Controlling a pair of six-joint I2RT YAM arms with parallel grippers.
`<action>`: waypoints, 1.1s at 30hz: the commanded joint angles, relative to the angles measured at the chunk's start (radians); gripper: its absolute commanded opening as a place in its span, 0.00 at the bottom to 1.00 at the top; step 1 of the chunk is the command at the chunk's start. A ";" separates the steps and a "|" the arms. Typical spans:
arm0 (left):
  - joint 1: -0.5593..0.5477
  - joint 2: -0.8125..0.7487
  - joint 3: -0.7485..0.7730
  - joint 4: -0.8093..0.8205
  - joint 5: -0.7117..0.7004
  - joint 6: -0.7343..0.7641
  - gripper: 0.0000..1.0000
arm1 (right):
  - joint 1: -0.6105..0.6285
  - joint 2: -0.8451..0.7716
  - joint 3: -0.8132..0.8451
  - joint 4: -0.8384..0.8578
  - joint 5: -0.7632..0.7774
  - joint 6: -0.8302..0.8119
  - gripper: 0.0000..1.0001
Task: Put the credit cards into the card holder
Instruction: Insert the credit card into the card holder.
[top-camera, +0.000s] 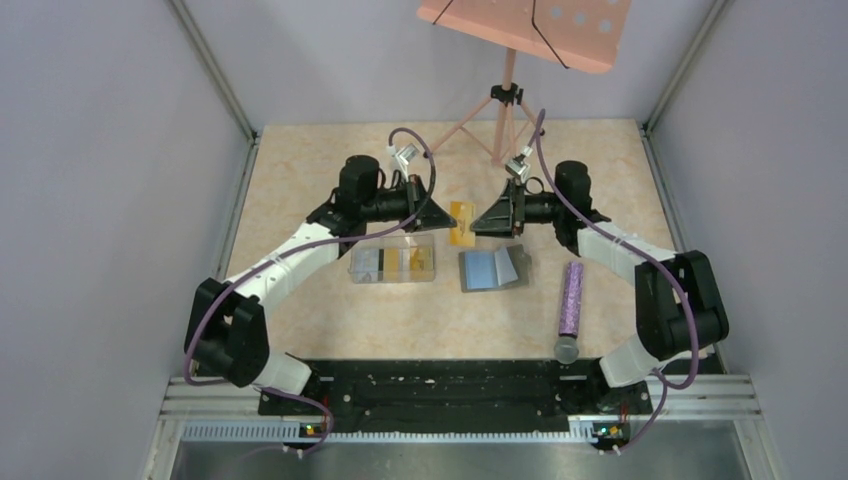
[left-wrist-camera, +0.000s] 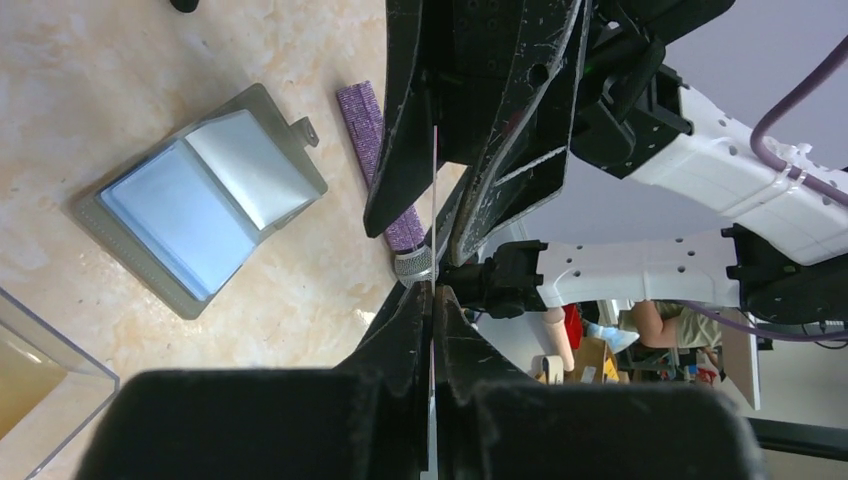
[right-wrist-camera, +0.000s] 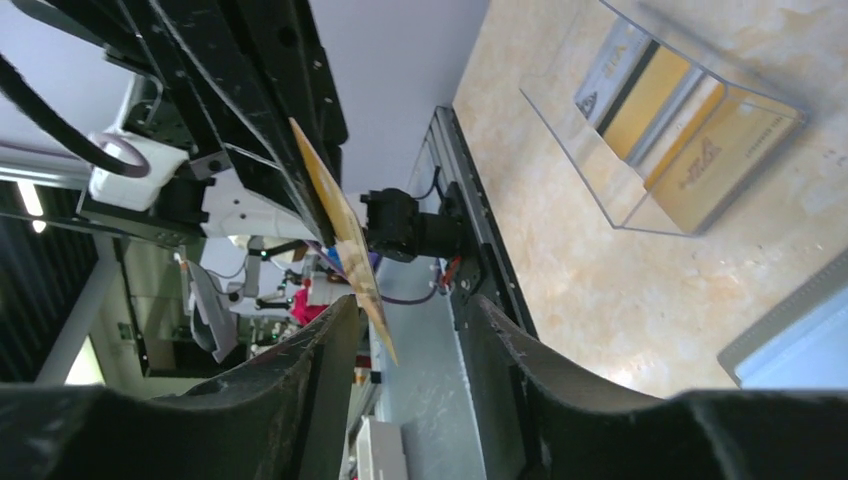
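Left tool (left-wrist-camera: 435, 300) clamps one long side of the orange credit card (right-wrist-camera: 340, 225), likely stiff and slick; right tool (right-wrist-camera: 415, 320) gapes around the other.

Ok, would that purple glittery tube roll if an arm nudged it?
Likely: the purple tube is round and lies on its side on the flat table. It looks slim and light, so a brush could shift it.

From above, bits of the orange card's long sides vanish behind the two sets of jaws; the pink music stand (top-camera: 525, 25) runs off the top edge. The left wrist camera catches only a corner of the clear box (left-wrist-camera: 40, 350), the right a sliver of the card holder (right-wrist-camera: 800, 335). Print on the boxed cards (right-wrist-camera: 660, 110) is unreadable.
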 joint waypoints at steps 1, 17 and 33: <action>0.004 0.013 -0.003 0.100 0.039 -0.029 0.00 | 0.015 0.004 -0.031 0.335 -0.047 0.198 0.41; 0.002 0.034 -0.024 0.094 -0.001 -0.034 0.25 | 0.026 0.018 -0.007 0.228 -0.028 0.097 0.00; -0.122 0.376 0.390 -0.696 -0.505 0.189 0.29 | 0.002 0.017 0.189 -0.859 0.509 -0.558 0.00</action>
